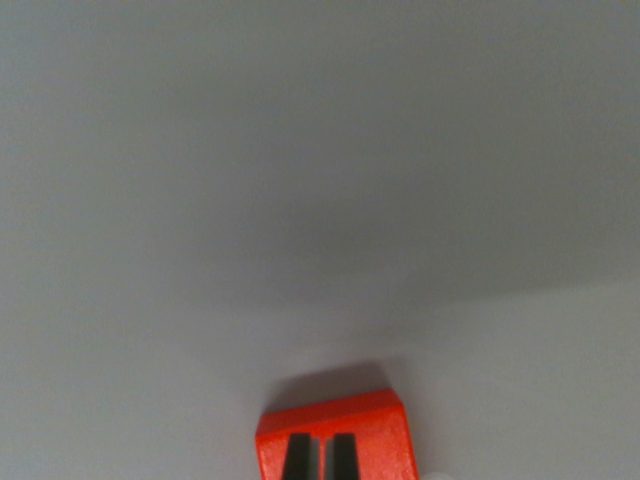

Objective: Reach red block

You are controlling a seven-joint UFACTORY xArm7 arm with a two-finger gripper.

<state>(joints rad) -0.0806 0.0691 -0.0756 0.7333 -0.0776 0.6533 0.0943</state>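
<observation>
The red block [335, 438] sits at the very bottom of the wrist view, a little to the right of the middle, and the lower edge of the picture cuts it off. Its top face is bright red-orange, with a darker rim along the upper edge, and it is turned slightly, so that its upper right corner stands higher than its upper left. Two dark, narrow shapes lie over its near face, side by side and almost touching, with a thin red strip between them; they may be the fingertips of the gripper [320, 460], but the picture is too blurred and too tightly cropped to say so, and whether the gripper is open or closed cannot be told. A soft dark shadow lies just behind the block, touching its far edge. The block rests on a plain pale grey bench [520, 380], which fills the lower part of the view. Farther back the grey turns darker along a faint slanting line. No edge or corner of the bench shows.
</observation>
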